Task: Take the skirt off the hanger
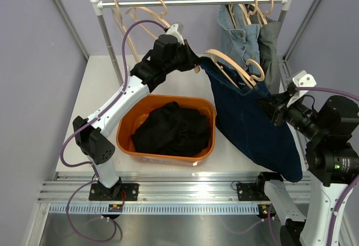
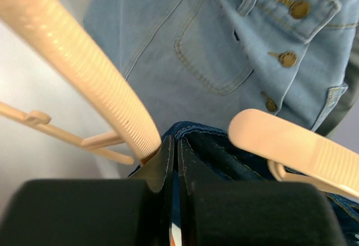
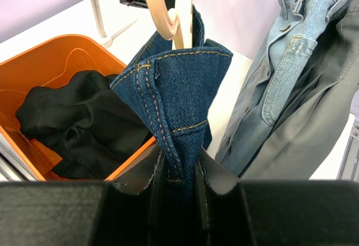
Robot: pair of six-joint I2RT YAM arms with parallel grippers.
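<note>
The dark blue denim skirt (image 1: 252,128) hangs stretched between my two grippers, right of the basket. A beige hanger (image 1: 233,69) is still inside its waistband, off the rail. My left gripper (image 1: 195,62) is shut on the skirt's left waist edge. In the left wrist view the fingers (image 2: 175,145) are pressed together on a thin fold of skirt (image 2: 224,151), with one hanger arm (image 2: 78,61) just left of them. My right gripper (image 1: 268,107) is shut on the right side of the waistband. The right wrist view shows the skirt (image 3: 179,83) bunched between the fingers (image 3: 180,167), hanger (image 3: 162,10) above.
An orange basket (image 1: 126,128) holding a black garment (image 1: 171,128) sits to the left of the skirt. The clothes rail (image 1: 190,1) at the back carries empty beige hangers (image 1: 132,19) on the left and a light denim garment (image 1: 241,33) and a grey one (image 1: 272,44) on the right.
</note>
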